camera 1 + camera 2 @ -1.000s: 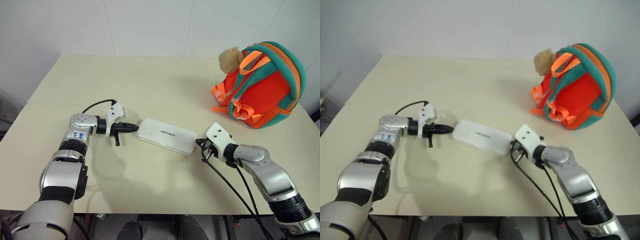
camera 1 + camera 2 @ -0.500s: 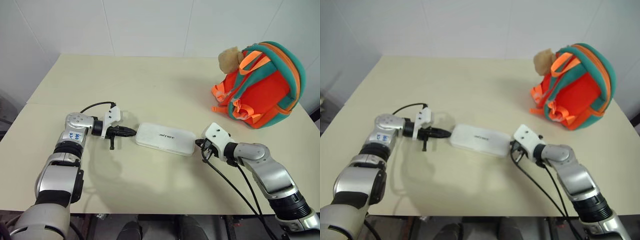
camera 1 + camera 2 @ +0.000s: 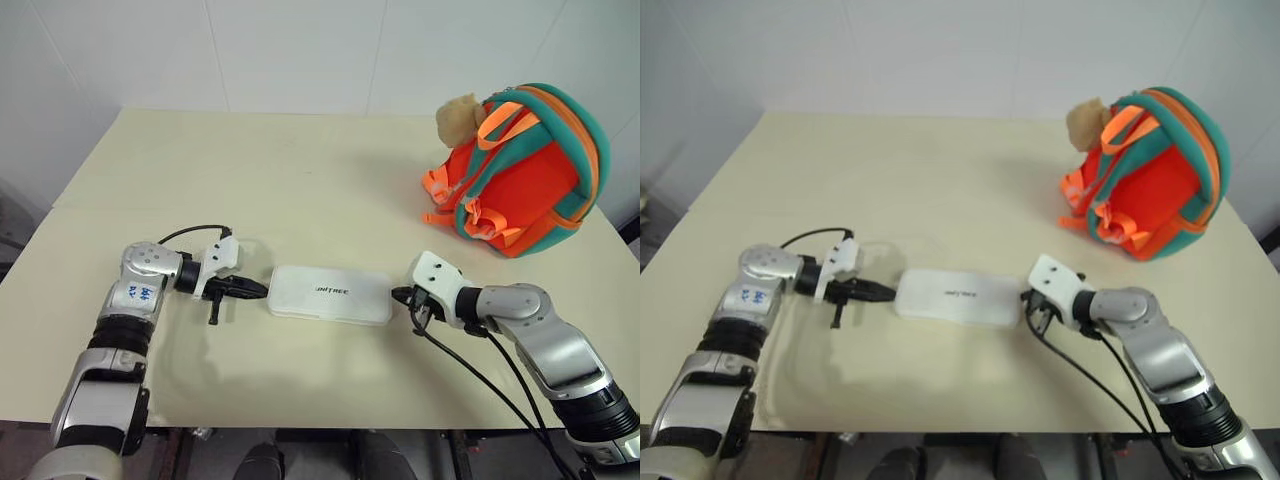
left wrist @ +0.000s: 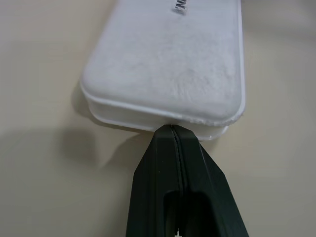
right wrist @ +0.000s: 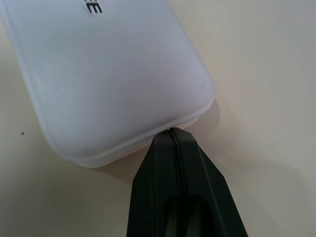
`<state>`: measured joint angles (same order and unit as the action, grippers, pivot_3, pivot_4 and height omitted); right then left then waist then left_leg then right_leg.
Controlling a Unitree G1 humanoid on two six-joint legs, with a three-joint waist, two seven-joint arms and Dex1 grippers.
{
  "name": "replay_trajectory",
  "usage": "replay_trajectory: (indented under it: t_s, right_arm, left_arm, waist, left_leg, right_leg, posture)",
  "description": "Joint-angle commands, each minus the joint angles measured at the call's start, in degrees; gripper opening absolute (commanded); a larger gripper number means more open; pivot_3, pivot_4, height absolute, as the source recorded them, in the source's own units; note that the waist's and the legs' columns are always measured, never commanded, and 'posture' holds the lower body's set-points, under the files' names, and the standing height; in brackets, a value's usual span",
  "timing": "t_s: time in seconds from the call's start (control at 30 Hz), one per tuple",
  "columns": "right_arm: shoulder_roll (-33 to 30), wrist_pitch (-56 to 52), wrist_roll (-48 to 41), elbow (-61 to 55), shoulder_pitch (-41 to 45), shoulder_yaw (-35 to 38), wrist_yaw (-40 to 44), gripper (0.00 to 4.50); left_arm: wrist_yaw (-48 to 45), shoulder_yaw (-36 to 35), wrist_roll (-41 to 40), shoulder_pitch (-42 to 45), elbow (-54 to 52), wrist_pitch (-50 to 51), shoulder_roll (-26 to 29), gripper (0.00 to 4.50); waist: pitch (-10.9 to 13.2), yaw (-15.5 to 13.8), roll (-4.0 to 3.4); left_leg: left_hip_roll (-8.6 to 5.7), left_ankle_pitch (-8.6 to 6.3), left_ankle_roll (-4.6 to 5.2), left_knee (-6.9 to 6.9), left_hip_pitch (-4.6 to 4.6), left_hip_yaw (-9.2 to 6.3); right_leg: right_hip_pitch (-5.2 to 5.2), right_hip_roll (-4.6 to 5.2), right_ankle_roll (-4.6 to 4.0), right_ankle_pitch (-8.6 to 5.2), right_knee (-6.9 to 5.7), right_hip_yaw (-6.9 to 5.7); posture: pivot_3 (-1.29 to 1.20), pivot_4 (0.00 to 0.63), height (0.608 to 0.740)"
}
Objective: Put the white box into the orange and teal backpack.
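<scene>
Squeezing the white box between them, the left tool and right tool each meet an end with fingers pressed together, likely to lift it; the orange and teal backpack stands well beyond the right tool on the tabletop.

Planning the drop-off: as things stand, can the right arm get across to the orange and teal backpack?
Probably yes: bare table lies between the right gripper, shut against the white box, and the orange and teal backpack.
</scene>
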<state>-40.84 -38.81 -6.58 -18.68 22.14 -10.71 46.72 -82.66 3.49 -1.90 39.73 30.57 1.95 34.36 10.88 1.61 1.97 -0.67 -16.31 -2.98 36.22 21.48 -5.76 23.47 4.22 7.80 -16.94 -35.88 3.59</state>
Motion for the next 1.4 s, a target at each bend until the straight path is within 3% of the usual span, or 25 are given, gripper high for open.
replay_trajectory:
  t_s: [0.03,0.27,1.1,1.3,1.4]
  right_arm:
    - [1.2,1.7,-2.3,-4.6,1.1,-1.6,2.4,0.12]
    - [0.8,1.7,-2.3,-4.9,1.2,-2.0,3.5,0.12]
    - [-3.7,3.8,-0.2,-4.2,-3.5,0.3,4.5,0.12]
    - [-3.7,3.9,-0.3,-4.1,-3.4,0.4,4.6,0.12]
    - [-3.8,3.9,-0.4,-4.0,-3.5,0.5,4.7,0.12]
  left_arm:
    - [-0.6,3.0,-2.1,-2.4,-8.0,5.0,-0.7,0.00]
    - [0.7,3.3,-2.4,-5.0,-13.5,9.3,0.5,0.00]
    - [4.3,1.3,-2.1,-4.6,-10.3,8.4,6.3,0.00]
    - [5.2,-2.5,-6.2,0.6,-8.6,8.9,7.2,0.00]
    - [3.9,-3.9,-11.1,2.4,-10.7,11.3,5.0,0.00]
  waist:
    - [0.0,-0.1,0.00]
    - [0.0,-0.1,0.00]
    - [0.0,-0.1,0.00]
    - [0.0,-0.1,0.00]
    - [0.0,-0.1,0.00]
  left_leg:
    - [0.01,0.00,0.00,0.00,0.00,0.00]
    - [0.00,0.00,0.00,0.02,-0.03,0.00]
    - [0.00,0.01,-0.02,0.02,-0.04,0.00]
    - [0.00,0.01,-0.02,0.03,-0.03,0.00]
    - [-0.01,0.01,-0.02,0.01,-0.03,0.00]
  right_leg:
    - [0.00,-0.01,0.00,0.00,0.00,0.00]
    - [-0.01,0.00,-0.02,-0.01,0.12,0.00]
    - [-0.01,0.00,-0.04,-0.02,0.17,0.00]
    - [0.00,0.00,-0.04,-0.02,0.17,-0.01]
    - [-0.01,0.02,-0.03,-0.02,0.21,-0.01]
  posture:
    - [0.00,0.150,0.740]
    - [0.00,0.150,0.740]
    - [0.00,0.150,0.740]
    - [0.00,0.150,0.740]
    - [0.00,0.150,0.740]
